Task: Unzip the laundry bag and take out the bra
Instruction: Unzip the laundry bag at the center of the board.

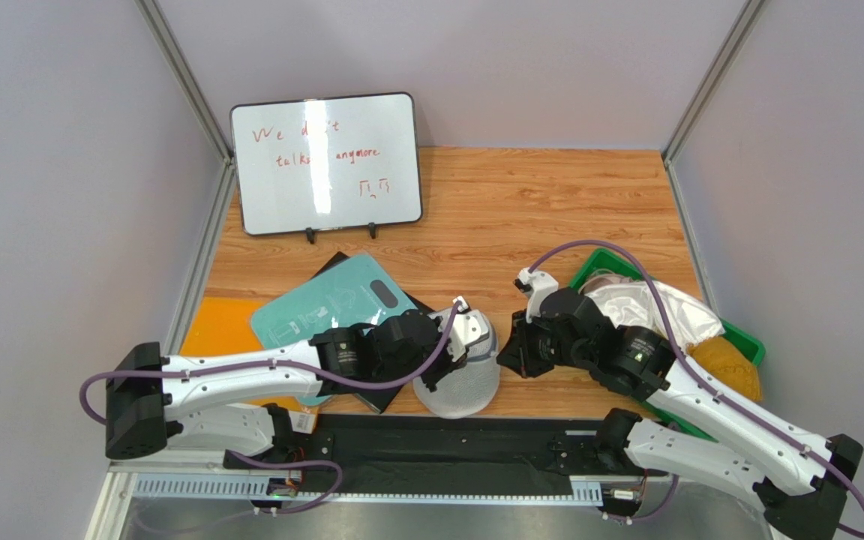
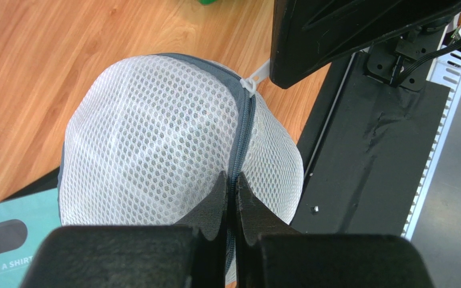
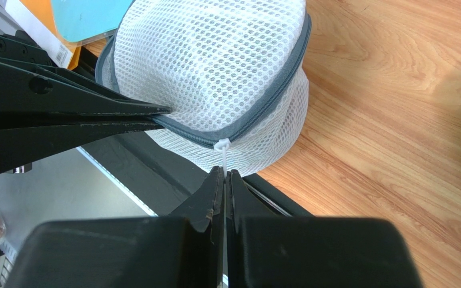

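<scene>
The laundry bag (image 1: 459, 386) is a round white mesh pouch with a grey-blue zip rim, at the table's near edge between the arms. It also shows in the left wrist view (image 2: 155, 144) and the right wrist view (image 3: 221, 66). My left gripper (image 2: 232, 180) is shut on the bag's zip rim (image 2: 242, 138). My right gripper (image 3: 224, 175) is shut on the white zip pull tab (image 3: 222, 150), just right of the bag (image 1: 506, 351). The zip looks closed along the visible rim. The bra is hidden.
A teal folding board (image 1: 335, 304) and an orange sheet (image 1: 213, 326) lie behind the left arm. A green bin (image 1: 673, 326) with white cloth and a brown item stands at the right. A whiteboard (image 1: 326, 163) stands at the back. A black base strip (image 1: 459, 444) runs along the near edge.
</scene>
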Robot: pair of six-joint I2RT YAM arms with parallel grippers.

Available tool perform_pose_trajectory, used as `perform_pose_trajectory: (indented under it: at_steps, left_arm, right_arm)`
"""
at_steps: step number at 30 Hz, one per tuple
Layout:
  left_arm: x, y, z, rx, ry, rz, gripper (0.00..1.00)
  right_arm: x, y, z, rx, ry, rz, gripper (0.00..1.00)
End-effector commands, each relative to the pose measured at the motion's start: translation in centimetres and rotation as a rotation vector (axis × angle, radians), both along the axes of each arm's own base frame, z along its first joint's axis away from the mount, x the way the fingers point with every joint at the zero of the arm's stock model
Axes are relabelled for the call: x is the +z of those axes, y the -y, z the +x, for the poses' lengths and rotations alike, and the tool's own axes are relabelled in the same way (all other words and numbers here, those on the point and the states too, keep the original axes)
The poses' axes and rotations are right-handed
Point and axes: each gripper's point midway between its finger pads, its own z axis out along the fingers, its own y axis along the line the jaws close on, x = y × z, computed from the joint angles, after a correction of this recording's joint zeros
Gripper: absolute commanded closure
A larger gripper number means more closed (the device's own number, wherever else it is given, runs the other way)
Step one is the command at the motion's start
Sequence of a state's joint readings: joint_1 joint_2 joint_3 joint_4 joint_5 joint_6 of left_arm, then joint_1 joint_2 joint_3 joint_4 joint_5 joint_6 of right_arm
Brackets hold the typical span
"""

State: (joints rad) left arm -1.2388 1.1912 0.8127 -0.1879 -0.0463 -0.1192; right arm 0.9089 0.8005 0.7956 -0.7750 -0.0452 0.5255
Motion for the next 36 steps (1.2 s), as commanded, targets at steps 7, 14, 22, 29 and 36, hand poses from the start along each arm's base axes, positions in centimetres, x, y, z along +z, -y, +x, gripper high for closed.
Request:
perform_pose_trajectory:
  at_steps: [7, 14, 22, 29, 36]
  left_arm:
    - [-1.9, -3.2, -0.4, 0.065, -0.035, 0.023, 0.89]
    - [-0.3, -4.1, -1.4, 0.081, -0.080, -0.025, 0.41]
    - [4.1, -2.2, -2.0, -0.007, -0.054, -0.111, 0.28]
    - [3.8, 1.3, -2.5, -0.086, -0.073, -0.129, 0.28]
    - [2.2, 2.1, -2.5, -0.087, -0.088, -0.114, 0.28]
  right_arm:
    - [0.2, -1.0, -0.9, 0.045, -0.038, 0.044, 1.00]
    - [0.4, -2.0, -1.4, 0.072, -0.043, 0.083, 1.00]
    - [1.5, -3.6, -2.4, 0.130, -0.048, 0.146, 1.00]
    - [1.5, -4.1, -3.1, 0.146, -0.053, 0.148, 1.00]
    - [1.9, -4.2, -3.5, 0.159, -0.050, 0.152, 1.00]
